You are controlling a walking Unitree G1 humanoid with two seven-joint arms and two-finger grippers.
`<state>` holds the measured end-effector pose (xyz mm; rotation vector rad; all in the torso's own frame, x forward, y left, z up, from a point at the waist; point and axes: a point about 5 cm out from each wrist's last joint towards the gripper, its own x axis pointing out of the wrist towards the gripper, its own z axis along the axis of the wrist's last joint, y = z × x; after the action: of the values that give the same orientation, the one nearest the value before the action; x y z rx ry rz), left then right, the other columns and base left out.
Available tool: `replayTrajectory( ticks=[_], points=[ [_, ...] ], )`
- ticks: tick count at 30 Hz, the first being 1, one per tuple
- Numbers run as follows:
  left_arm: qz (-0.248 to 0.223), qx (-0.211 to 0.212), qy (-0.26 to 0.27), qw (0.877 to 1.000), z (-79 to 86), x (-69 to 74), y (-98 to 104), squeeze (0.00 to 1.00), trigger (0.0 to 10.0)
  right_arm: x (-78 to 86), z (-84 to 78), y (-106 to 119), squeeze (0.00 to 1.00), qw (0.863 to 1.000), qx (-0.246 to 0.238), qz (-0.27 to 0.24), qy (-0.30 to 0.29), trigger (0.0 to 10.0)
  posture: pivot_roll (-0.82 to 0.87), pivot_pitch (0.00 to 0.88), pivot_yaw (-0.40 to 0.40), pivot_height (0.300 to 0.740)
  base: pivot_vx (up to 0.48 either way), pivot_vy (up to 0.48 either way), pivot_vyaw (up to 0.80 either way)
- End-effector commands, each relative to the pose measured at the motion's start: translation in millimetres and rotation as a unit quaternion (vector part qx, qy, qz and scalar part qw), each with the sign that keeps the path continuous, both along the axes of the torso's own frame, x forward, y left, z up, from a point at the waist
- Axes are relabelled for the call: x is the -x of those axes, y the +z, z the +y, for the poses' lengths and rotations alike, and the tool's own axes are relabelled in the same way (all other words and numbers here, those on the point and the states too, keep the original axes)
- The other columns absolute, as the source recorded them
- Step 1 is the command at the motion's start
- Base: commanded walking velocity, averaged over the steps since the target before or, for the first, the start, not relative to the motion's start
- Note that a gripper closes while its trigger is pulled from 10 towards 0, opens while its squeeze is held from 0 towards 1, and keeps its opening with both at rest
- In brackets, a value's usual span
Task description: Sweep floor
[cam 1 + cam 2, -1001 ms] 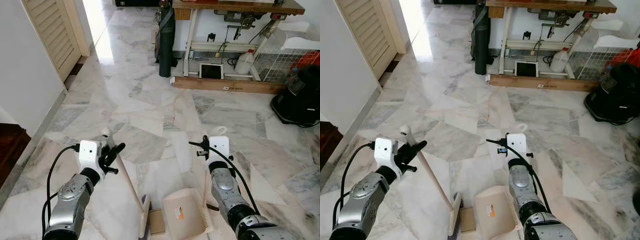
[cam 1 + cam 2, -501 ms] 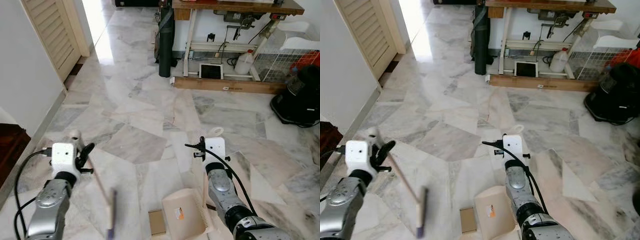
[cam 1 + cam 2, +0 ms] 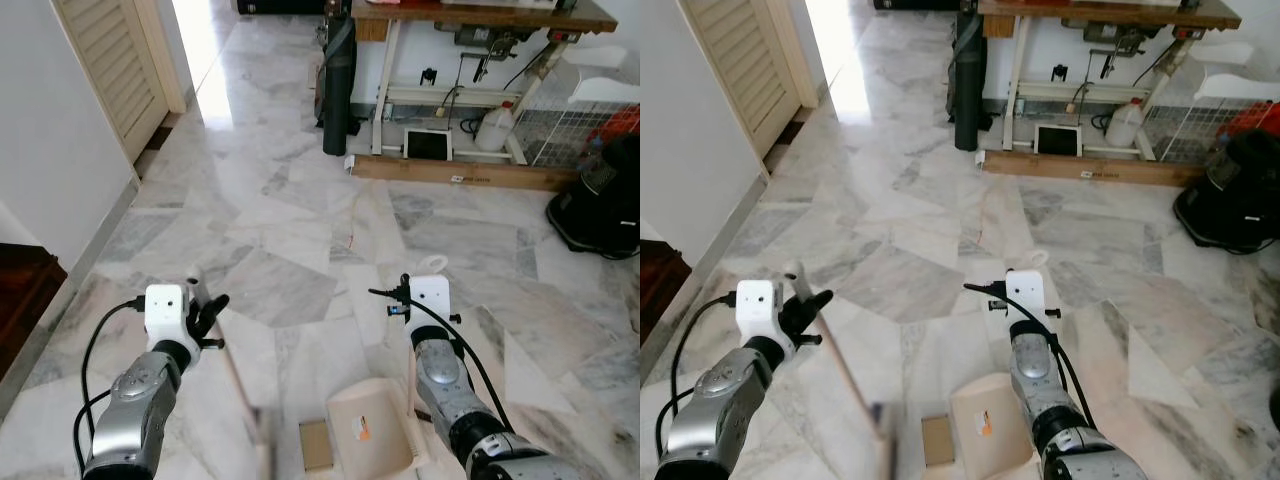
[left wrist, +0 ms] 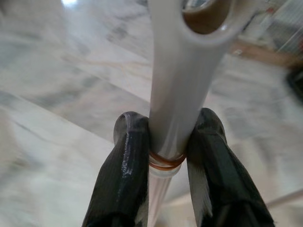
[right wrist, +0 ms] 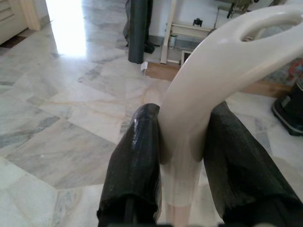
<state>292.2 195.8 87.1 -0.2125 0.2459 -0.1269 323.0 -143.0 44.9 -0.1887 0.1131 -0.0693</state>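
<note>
Broom [image 3: 238,385] and dustpan [image 3: 372,440] are both in hand over the marble floor [image 3: 290,200]. In the left wrist view the left gripper [image 4: 165,142] has its two black fingers clenched on the broom's pale handle, just above an orange ring near the hanging hole at the top end. From the head camera the handle slants down and inward from that grip, and its head is blurred low beside a small brown cardboard scrap [image 3: 316,446] lying on the tiles. The right gripper [image 5: 182,137] clamps the dustpan's curved cream handle below its loop; the pan itself sits on the floor just right of the scrap, mouth toward it.

Both tools look like light, rigid plastic, so weight should be no trouble. The broom handle is smooth and round and is held right at its end, so it will likely twist or swing under side load; a grip lower on the shaft would give firmer control. The scrap looks flat and light, apt to skid rather than roll
</note>
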Motion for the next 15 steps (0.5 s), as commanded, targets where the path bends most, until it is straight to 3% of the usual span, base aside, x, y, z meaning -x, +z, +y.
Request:
replayTrajectory(
  ticks=[1, 2, 3, 5, 6, 8, 15],
  points=[
    [0.023, 0.056, -0.012, 0.998, -4.1, 0.6, -4, 0.00, 10.0, 11.2, -6.0, -18, 0.00, 0.999, 0.007, 0.050, -0.012, 10.0, 0.07, 0.087, -0.003, 0.740, 0.000, 0.000, 0.00],
    [0.030, 0.085, -0.017, 0.996, -7.1, -1.6, -3, 0.00, 10.0, 11.4, -6.6, -18, 0.00, 0.999, 0.007, 0.050, -0.013, 10.0, 0.07, 0.088, -0.003, 0.740, 0.000, 0.000, 0.00],
    [0.030, 0.085, -0.017, 0.996, -7.1, -1.6, -3, 0.00, 10.0, 11.4, -6.6, -18, 0.00, 0.999, 0.007, 0.050, -0.013, 10.0, 0.07, 0.088, -0.003, 0.740, 0.000, 0.000, 0.00],
    [0.028, 0.145, -0.018, 0.989, -10.9, -7.0, 4, 0.00, 10.0, 11.3, -6.4, -19, 0.00, 0.999, 0.007, 0.052, -0.013, 10.0, 0.06, 0.090, -0.005, 0.740, 0.000, 0.000, 0.00],
    [0.028, 0.145, -0.018, 0.989, -10.9, -7.0, 4, 0.00, 10.0, 11.3, -6.4, -19, 0.00, 0.999, 0.007, 0.052, -0.013, 10.0, 0.06, 0.090, -0.005, 0.740, 0.000, 0.000, 0.00],
    [0.013, 0.202, -0.010, 0.979, -11.8, -13.2, 15, 0.00, 10.0, 11.3, -5.2, -19, 0.00, 0.998, 0.008, 0.055, -0.011, 10.0, 0.06, 0.092, -0.007, 0.740, 0.000, 0.000, 0.00],
    [-0.028, 0.286, 0.010, 0.958, -3.8, -18.4, 39, 0.00, 10.0, 10.9, -5.0, -19, 0.00, 0.998, 0.007, 0.056, -0.008, 10.0, 0.07, 0.092, -0.012, 0.740, 0.000, 0.000, 0.00]
  ],
)
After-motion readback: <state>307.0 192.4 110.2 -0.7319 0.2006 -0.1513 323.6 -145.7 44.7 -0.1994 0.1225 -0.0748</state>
